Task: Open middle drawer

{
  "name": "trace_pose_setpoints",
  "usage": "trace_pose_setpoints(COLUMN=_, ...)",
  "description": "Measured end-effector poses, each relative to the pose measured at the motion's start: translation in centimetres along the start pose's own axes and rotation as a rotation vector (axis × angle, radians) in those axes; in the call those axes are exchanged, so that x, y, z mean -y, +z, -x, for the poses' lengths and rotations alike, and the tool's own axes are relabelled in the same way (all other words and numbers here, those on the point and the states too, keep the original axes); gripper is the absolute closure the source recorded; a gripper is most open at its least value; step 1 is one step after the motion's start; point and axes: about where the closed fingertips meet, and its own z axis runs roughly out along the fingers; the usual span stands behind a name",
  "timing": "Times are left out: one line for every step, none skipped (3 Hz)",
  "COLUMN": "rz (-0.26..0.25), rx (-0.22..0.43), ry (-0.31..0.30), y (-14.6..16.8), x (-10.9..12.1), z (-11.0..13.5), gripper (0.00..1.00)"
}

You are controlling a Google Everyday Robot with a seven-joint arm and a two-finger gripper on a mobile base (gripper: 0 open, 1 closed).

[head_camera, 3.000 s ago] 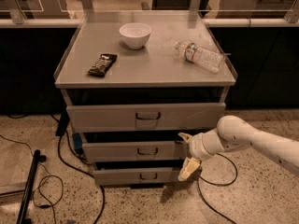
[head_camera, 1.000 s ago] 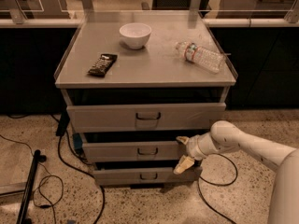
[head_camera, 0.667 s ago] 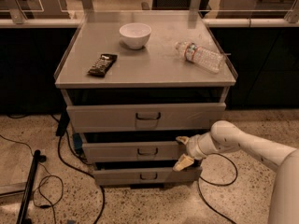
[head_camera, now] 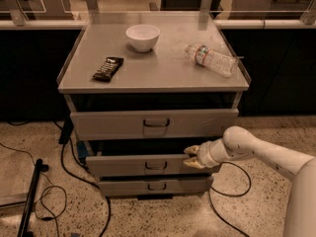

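Grey sheet metal is forming the cabinet you are facing, and the middle drawer is sitting as the second of three fronts, below the taller top drawer and above the lowest drawer. Its low flat front is showing a dark gap along the upper edge, so it is probably standing partly out already, with most of its travel yet to come. The gripper is resting at the right end of that front, near its upper corner and well to the right of the small dark wire handle; it is partly open and closing. The white arm is reaching in from the right at drawer height. Judging from its build, the drawer is likely behaving as a stiff, light, shallow tray that is sliding on runners, with smooth painted metal that is offering little friction. The centred handle is looking like the truest place to take hold; pulling from one corner is risking a skewed, binding slide. On the cabinet top a white bowl, a plastic bottle lying on its side and a dark flat packet are resting, so a jerky pull is risking rolling the bottle. Cables are trailing across the floor at the left.
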Motion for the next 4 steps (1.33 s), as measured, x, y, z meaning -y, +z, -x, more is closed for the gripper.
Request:
trace_pose_setpoints(rz=0.000, rx=0.000, ry=0.000, y=-0.3, x=0.2, z=0.2, gripper=0.97)
trace_pose_setpoints(rz=-0.007, rx=0.004, ry=0.006, y=-0.7, x=0.2, z=0.4, gripper=1.00)
trace_pose_setpoints(rz=-0.011, rx=-0.003, ry=0.024, y=-1.1, x=-0.8, z=-0.1, gripper=1.00)
trace_pose_setpoints(rz=-0.010, rx=-0.003, ry=0.024, y=-1.1, x=-0.8, z=-0.1, gripper=0.88)
